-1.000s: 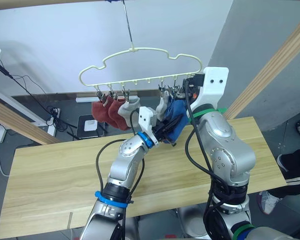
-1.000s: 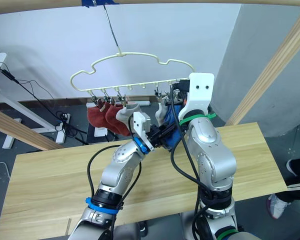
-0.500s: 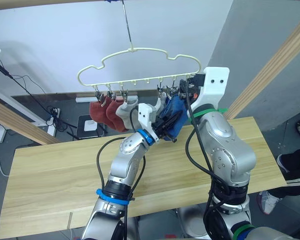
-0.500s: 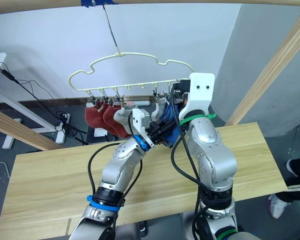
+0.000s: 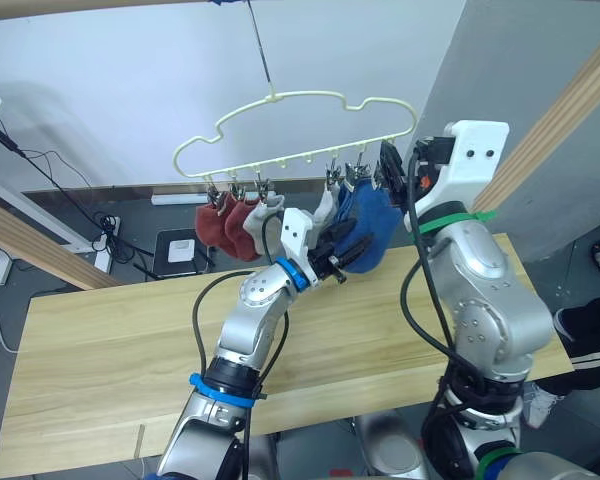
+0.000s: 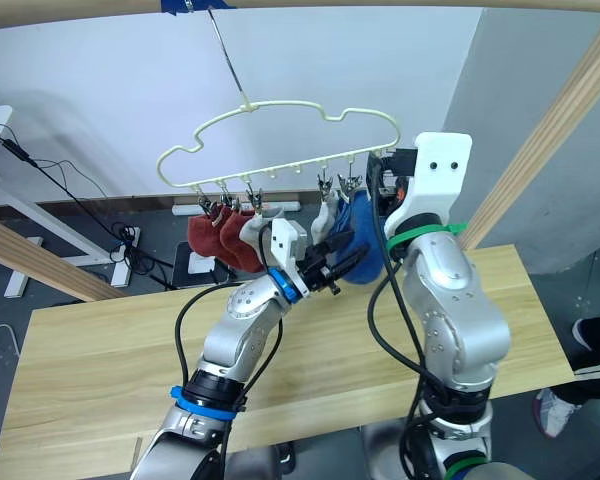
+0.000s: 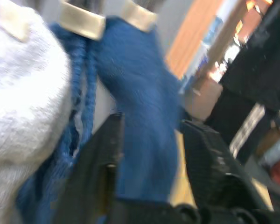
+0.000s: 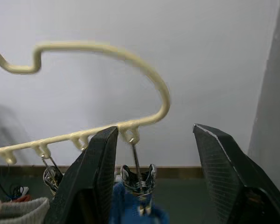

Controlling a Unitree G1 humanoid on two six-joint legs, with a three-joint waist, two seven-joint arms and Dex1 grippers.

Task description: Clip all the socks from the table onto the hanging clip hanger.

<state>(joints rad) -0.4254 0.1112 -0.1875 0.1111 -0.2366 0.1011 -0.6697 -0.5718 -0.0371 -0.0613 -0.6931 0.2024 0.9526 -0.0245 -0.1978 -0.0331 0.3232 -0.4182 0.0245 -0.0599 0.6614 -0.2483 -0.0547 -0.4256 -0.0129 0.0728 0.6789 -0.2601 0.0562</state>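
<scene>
The last blue sock (image 5: pixel 365 225) hung long axis vertical from the end clip (image 8: pixel 139 179) of the clip hanger (image 5: pixel 310 135). The right gripper (image 8: pixel 154 179) stood spread, that clip between its fingers. The left gripper (image 7: pixel 151 170), lower on the sock, straddled the cloth (fingers apart, not pinching). The table (image 5: pixel 100 340) lay bare below; releasing looked due.

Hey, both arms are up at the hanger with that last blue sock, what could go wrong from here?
1. The left gripper straddles the blue sock; pulling away could tug it out of its clip.
2. The clip hanger hangs tilted from a thin hook, so a bump from the open right gripper could swing it.
</scene>
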